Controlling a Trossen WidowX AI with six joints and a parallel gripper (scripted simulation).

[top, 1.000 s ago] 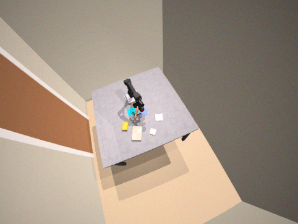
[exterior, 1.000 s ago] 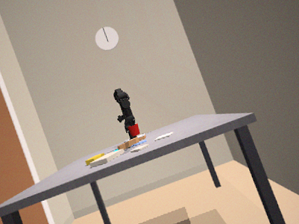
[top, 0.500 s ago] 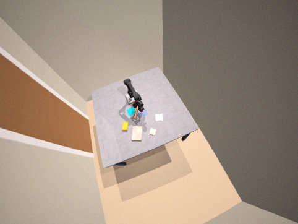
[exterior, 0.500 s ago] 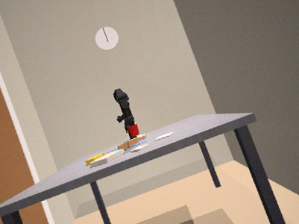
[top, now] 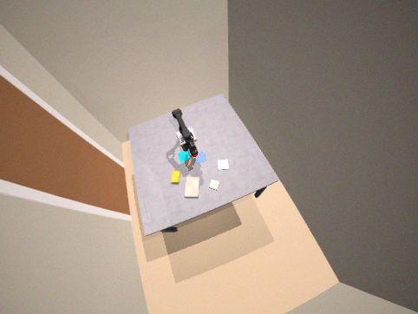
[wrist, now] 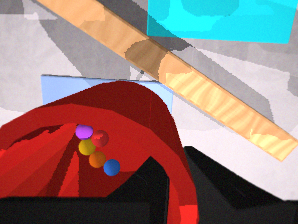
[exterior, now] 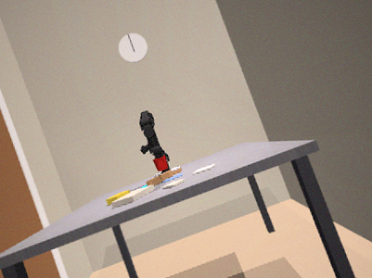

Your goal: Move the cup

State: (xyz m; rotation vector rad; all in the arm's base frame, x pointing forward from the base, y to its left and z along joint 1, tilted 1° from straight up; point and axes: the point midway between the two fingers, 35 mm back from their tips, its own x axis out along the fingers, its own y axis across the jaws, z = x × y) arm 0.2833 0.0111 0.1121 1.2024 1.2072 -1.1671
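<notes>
The red cup [top: 195, 153] [exterior: 161, 164] [wrist: 125, 97] is held up above the table. Several marbles [wrist: 97, 159] lie together inside it. My gripper [wrist: 175, 155] is shut on the cup's wall, one finger inside and one outside. The blue pad [top: 201, 157] [exterior: 173, 177] [wrist: 57, 92] shows partly behind the cup in the wrist view. The cyan pad [top: 183, 156] [wrist: 225, 22] lies flat at the top right of the wrist view. The cup is over neither pad's far side plainly; its exact place above the table is hard to tell.
A wooden bar [top: 190, 162] [exterior: 154, 181] [wrist: 220, 102] lies between the pads, near the cup. A yellow block [top: 175, 177] [exterior: 117, 198], a cream block [top: 192, 187] [exterior: 133, 196] and two white tiles [top: 223, 164] [top: 214, 185] lie farther out. A white piece lies under the arm.
</notes>
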